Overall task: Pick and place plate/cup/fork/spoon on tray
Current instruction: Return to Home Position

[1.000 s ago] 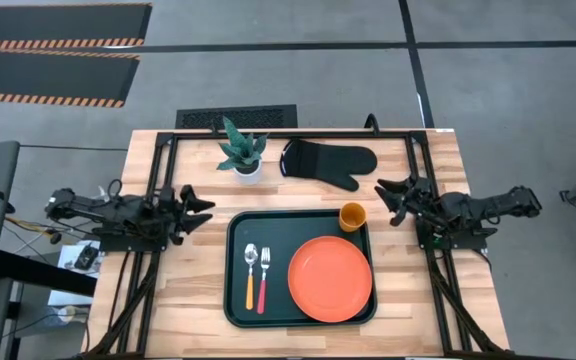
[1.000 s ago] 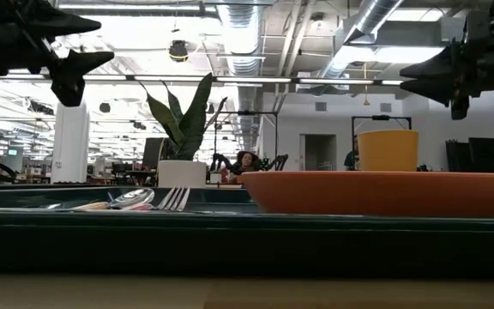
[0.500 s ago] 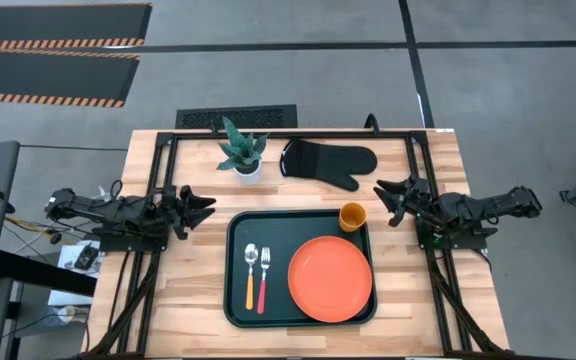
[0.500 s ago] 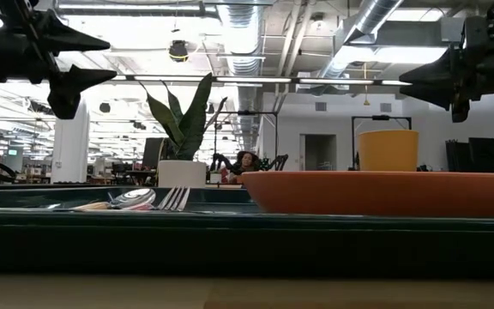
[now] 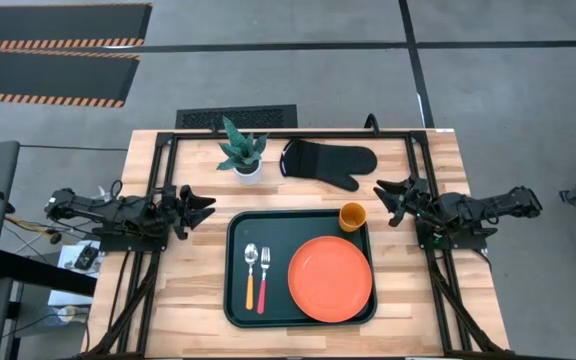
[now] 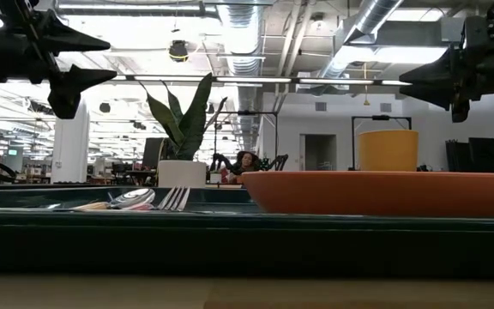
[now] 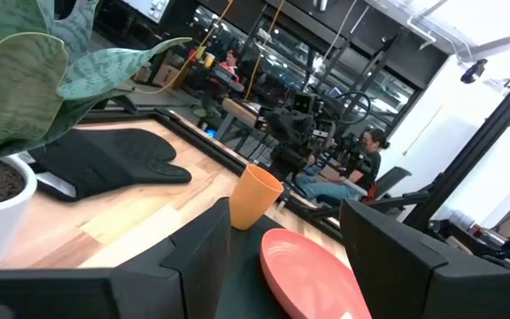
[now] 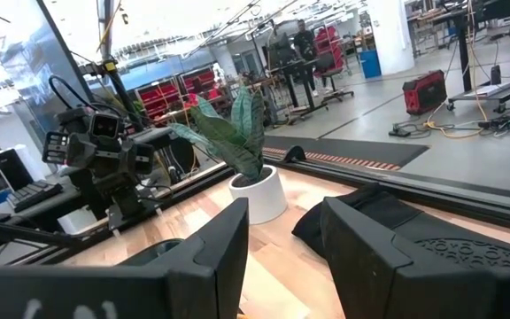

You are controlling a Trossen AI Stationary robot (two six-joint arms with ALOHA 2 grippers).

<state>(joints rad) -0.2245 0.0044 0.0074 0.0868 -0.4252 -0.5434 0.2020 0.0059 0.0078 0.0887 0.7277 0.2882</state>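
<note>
Red-handled fork (image 5: 265,277) and spoon (image 5: 250,275) lie parallel on tray (image 5: 278,225), heads toward plant (image 5: 241,150).

Dark tray (image 5: 298,225) is seen lower centre, lying flat. Orange-red plate (image 5: 330,278) is laid on its right half, yellow cup (image 5: 352,216) upright at upper-right corner, spoon (image 5: 250,275) and fork (image 5: 264,280) side by side at left.

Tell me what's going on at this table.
Nothing is being handled right now. The plate, cup, fork and spoon all sit on the tray: fork and spoon side by side left of the plate, cup in the tray's far right corner. The left gripper and right gripper hang open and empty, one off each side of the tray.
</note>
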